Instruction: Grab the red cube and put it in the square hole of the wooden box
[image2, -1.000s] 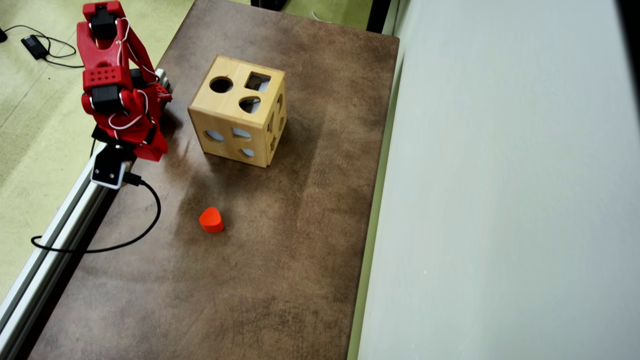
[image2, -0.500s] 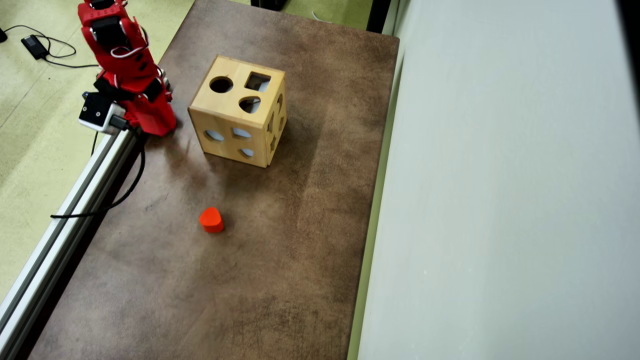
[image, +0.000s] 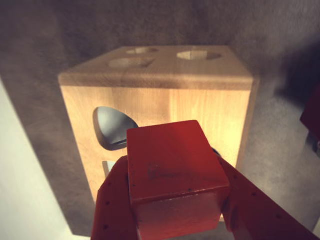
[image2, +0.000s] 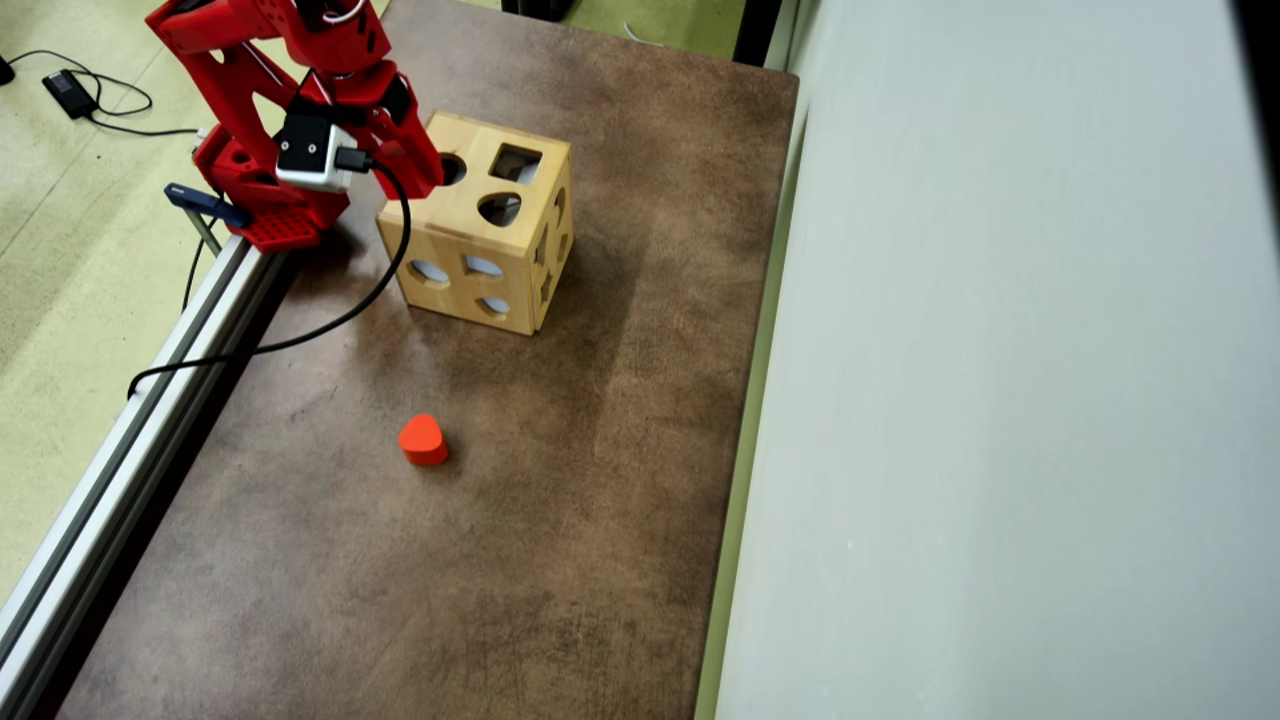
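Note:
In the wrist view the red cube (image: 175, 170) fills the lower middle, and my gripper (image: 176, 192) is shut on it, one red finger (image: 112, 205) on each side. Right behind it stands the wooden box (image: 210, 107), seen from above, with a rounded cut-out beside the cube. From overhead, my gripper (image2: 425, 172) hangs at the left top edge of the wooden box (image2: 470, 245) and partly covers its round hole. The square hole (image2: 515, 163) lies open on the box top, to the right of the gripper. The arm hides the cube from above.
An orange-red heart-like block (image2: 422, 440) lies on the brown table (image2: 560, 520) below the box. A metal rail (image2: 130, 420) with a black cable runs along the table's left edge. A pale wall (image2: 1000, 400) bounds the right side.
The arm has swung up and to the right, from the table's left edge to the box's left top edge. The box and the heart block have not moved.

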